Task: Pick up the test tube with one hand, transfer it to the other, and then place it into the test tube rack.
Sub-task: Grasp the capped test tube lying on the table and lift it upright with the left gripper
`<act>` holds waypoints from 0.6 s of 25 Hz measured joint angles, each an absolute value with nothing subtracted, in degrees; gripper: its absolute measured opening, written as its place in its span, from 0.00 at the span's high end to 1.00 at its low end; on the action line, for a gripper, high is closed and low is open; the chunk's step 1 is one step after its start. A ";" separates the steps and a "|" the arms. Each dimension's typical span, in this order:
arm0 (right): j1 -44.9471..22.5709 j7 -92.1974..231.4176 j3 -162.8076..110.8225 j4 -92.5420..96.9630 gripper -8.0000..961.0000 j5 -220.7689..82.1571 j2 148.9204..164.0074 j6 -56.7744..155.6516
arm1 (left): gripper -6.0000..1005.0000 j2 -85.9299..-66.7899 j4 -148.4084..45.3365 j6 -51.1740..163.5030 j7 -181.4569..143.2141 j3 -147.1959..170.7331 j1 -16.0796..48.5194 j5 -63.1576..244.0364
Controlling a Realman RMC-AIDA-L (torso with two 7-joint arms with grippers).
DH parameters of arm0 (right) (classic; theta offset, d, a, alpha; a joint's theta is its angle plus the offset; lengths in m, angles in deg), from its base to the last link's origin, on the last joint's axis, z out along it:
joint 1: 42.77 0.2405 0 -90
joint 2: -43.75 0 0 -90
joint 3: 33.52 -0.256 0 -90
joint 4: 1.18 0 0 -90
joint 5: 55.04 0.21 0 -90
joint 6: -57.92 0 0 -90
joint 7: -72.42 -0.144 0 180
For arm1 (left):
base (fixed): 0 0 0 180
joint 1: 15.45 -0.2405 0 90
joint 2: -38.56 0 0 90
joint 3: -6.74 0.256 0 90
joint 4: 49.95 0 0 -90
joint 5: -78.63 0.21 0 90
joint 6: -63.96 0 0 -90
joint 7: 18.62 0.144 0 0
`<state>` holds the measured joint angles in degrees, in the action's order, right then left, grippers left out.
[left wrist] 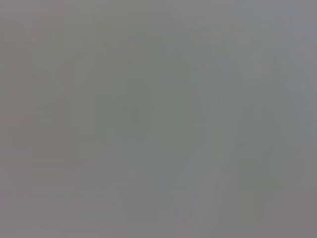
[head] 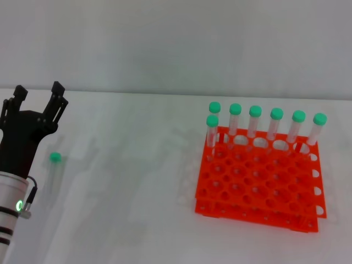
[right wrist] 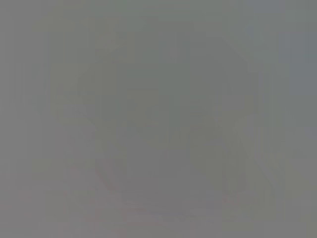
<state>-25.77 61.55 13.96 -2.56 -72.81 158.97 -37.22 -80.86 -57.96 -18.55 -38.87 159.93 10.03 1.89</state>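
Green-capped tube point(head: 54, 165) lies on white bench point(head: 126, 209), beside left claw point(head: 39, 94), fingers apart, empty. Right claw unseen. Orange rack point(head: 258, 179) well apart. Tube likely light, slick, rolls; grip mid-body.

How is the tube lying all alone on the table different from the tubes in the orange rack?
The lone test tube lies flat on the white table, while the seven racked tubes stand upright in the test tube rack. The lone one sits on the left beside the open left end effector; the racked ones sit on the right, along the rack's far side. All share round green caps and clear bodies.
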 joint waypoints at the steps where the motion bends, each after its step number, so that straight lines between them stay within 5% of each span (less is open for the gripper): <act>1: -25.78 61.54 14.02 -2.57 0.27 -72.83 158.97 -37.48 | 0.13 -80.84 -57.97 -18.64 -38.98 159.93 9.78 1.89; 15: -25.52 61.56 14.73 -3.29 0.27 -72.97 158.97 -37.52 | 0.14 -80.70 -57.94 -18.28 -39.67 160.46 9.09 4.88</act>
